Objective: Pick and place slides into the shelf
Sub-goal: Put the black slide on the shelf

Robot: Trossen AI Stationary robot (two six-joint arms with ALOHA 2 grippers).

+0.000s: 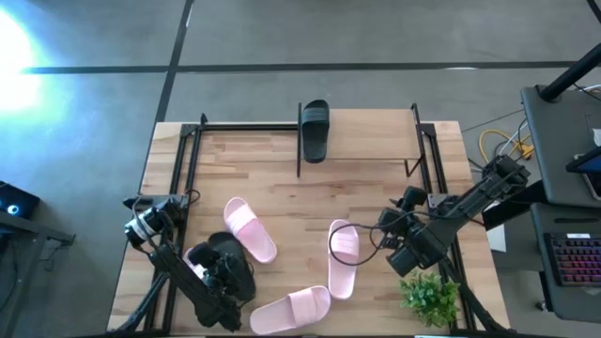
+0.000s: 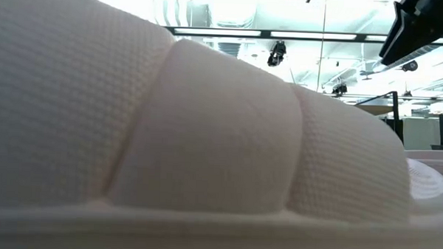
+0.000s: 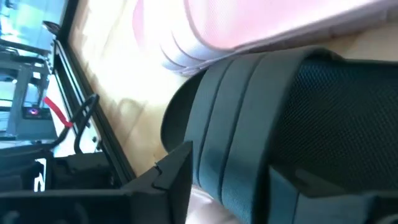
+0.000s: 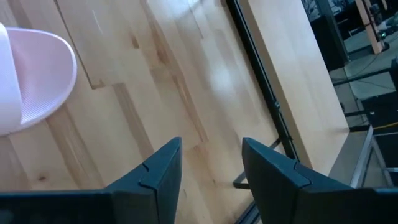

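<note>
Of the two black slides, one (image 1: 315, 131) lies at the far middle between the shelf's black bars (image 1: 246, 126). The other (image 1: 218, 255) lies near the left front, and my left gripper (image 1: 231, 277) is down over it, closing on its strap (image 3: 267, 118). Four pale pink slides lie on the wood: one (image 1: 251, 228) beside that black slide, one (image 1: 343, 258) in the middle, one (image 1: 291, 310) at the near edge, one partly hidden under my left arm. My right gripper (image 4: 211, 168) hovers open over bare wood just right of the middle pink slide (image 4: 31, 81). My left gripper is closing on the near black slide's strap at its ribbed edge (image 3: 217, 149), which fills the gap between the two fingers. One finger (image 3: 171, 177) stands beside the edge and the other (image 3: 311, 193) is inside the slide's foot opening. The fingers slant down from the near left. The slide lies on the table.
A small green plant (image 1: 430, 296) stands at the near right corner, close to the right arm. The rack's side bars (image 1: 424, 150) run along both table edges. A pink slide (image 2: 206, 139) fills the low view.
</note>
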